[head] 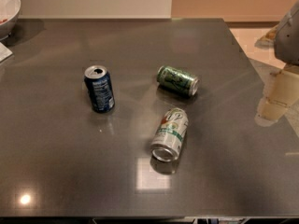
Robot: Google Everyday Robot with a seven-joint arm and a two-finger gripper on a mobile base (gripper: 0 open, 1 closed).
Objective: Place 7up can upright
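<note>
The 7up can lies on its side near the middle of the dark grey table. It is silver-white with a green band, and its open silver end points toward the front edge. My gripper shows as a grey shape with beige fingers, cut off by the right edge of the view. It is up off the table, far to the right of the 7up can and well apart from it. It holds nothing that I can see.
A dark green can lies on its side just behind the 7up can. A dark blue can stands upright to the left. A white bowl sits at the back left corner. The table's right edge runs diagonally near my gripper.
</note>
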